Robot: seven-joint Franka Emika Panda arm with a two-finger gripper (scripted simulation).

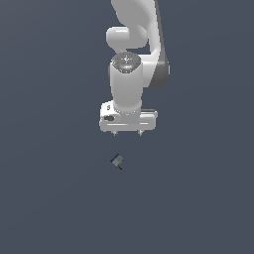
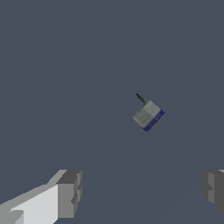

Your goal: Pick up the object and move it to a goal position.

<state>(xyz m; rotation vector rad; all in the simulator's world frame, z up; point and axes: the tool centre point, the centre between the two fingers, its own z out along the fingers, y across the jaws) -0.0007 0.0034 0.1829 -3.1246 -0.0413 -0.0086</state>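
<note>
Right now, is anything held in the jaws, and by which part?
Nothing is held: the gripper is open, and the block lies apart from it.

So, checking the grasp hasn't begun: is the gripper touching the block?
Apart. In the wrist view the block lies clear of both fingers, bare floor between them; the exterior view shows the gripper away from it too.

surface: plain dark slate-blue ground (image 1: 49, 198) | extent: fills both views edge to edge | texture: uniform, flat, unmarked | shading: faint soft shadow patches | other items: the block and the robot arm with its gripper
</note>
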